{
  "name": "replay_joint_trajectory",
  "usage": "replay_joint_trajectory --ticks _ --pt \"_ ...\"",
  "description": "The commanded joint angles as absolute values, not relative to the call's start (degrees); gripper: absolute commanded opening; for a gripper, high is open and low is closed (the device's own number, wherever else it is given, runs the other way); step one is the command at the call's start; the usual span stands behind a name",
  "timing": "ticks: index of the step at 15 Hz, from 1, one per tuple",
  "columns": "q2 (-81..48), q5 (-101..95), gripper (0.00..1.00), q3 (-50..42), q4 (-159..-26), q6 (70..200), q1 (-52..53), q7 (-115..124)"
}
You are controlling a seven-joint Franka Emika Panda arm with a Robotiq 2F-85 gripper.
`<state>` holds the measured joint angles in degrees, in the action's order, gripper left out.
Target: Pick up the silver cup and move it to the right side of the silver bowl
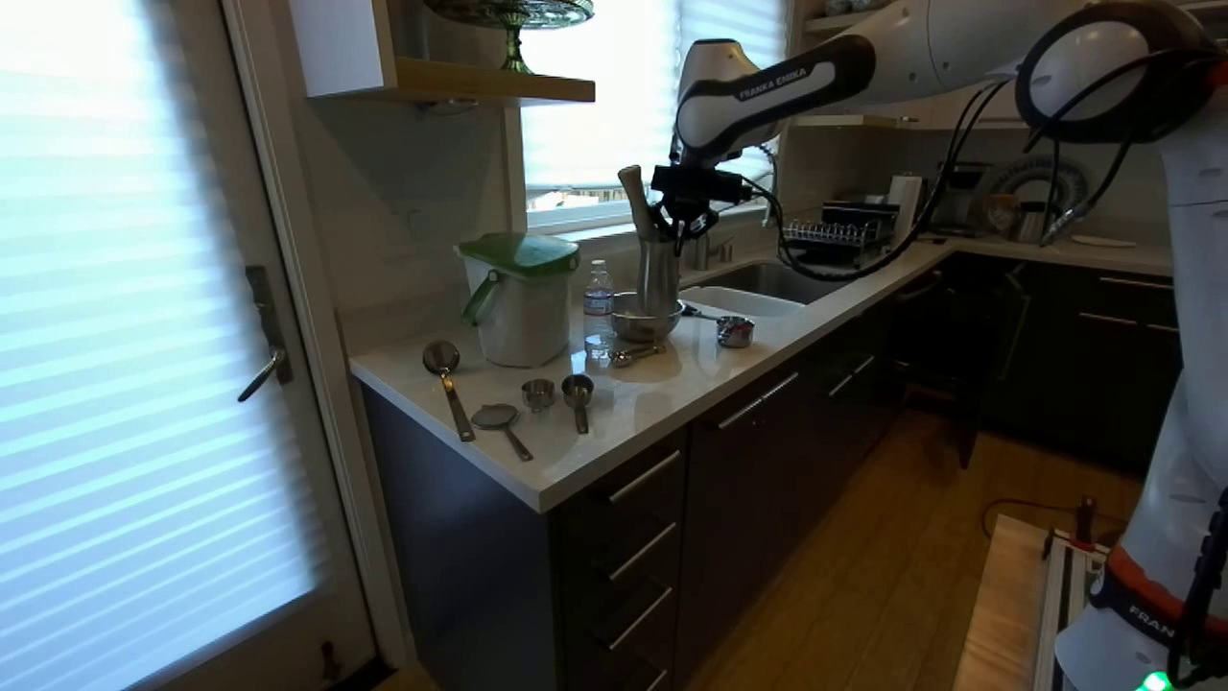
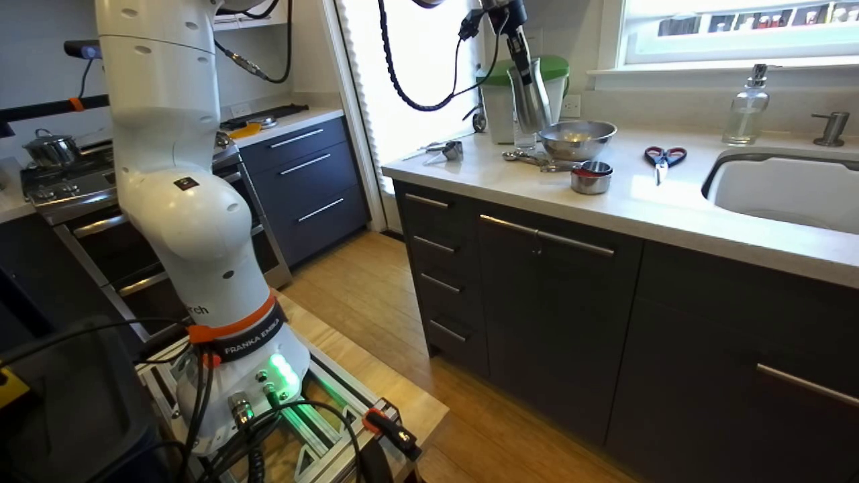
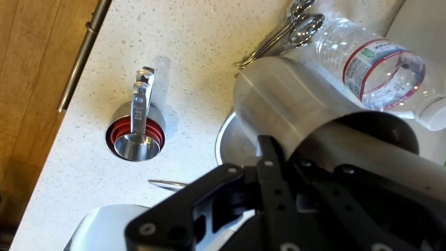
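One silver cup (image 3: 275, 97) is slanting below the jaws, a pale rod (image 1: 637, 200) poking out beside them; the gripper (image 3: 285, 157) is pinching the rim, jaws nearly together with only the cup's wall between. A sound carry is probably calling for raising the base clear of the silver bowl (image 2: 580, 150) lower than the jaws, going slowly, and landing upright, away from the scissors (image 2: 664, 159). The cup is hiding part of the bowl, so no view is showing whether they are touching; the inner fingertip is lying out of sight.
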<state>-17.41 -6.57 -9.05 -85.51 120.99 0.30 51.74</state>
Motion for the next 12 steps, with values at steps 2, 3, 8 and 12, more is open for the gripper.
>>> replay_joint_trajectory --ticks 2,3,8,12 --pt "-20.6 -6.3 0.01 -9.5 -79.6 118.8 -0.5 55.4" --pt "-21.5 -6.3 0.01 -9.7 -78.0 118.5 -0.8 56.5" --pt "-26.9 -4.4 0.01 -11.0 -66.4 113.6 -3.0 63.8" --pt "-31.2 -4.6 0.01 -12.3 -57.8 109.8 -5.1 69.7"
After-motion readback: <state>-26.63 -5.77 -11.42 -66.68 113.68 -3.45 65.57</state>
